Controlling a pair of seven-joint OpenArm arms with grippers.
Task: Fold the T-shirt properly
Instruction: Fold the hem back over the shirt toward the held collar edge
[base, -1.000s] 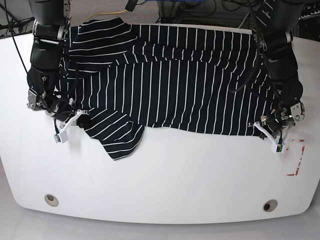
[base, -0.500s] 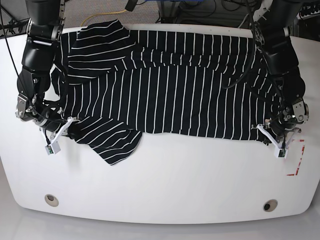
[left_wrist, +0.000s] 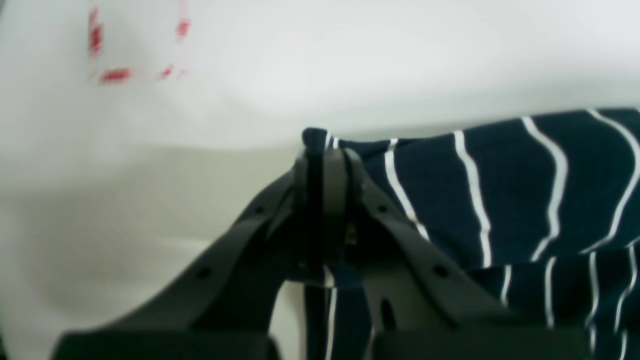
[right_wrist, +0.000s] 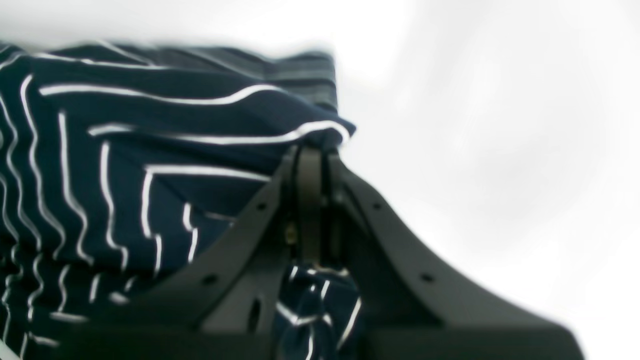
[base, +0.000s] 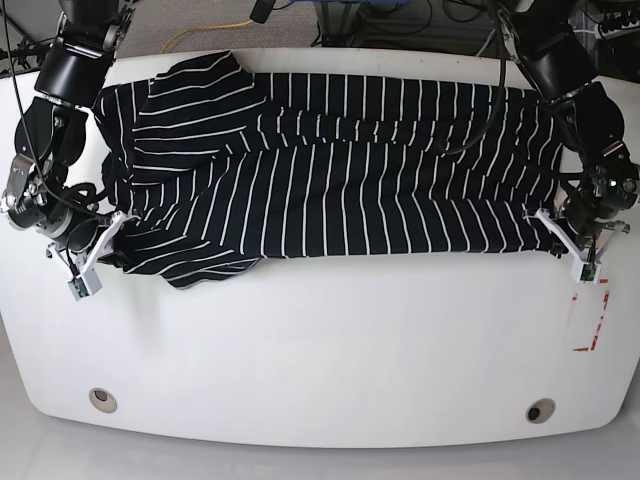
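Both grippers are pinched fully closed on cloth. Left gripper (left_wrist: 322, 165) clamps a corner of the T-shirt (base: 340, 170) at the right edge of the base view, just far of the red marks (base: 590, 325) on the white table (base: 320, 350). Right gripper (right_wrist: 312, 160) clamps a bunched edge of the shirt at the table's left side. Between them the striped shirt is held with its near edge up off the table and only its far part still lying on it, one sleeve (base: 205, 268) rumpled at its near left. To do this step well, I judge the arms should hold equal tension, keep the near edge straight, and flatten that sleeve before folding.
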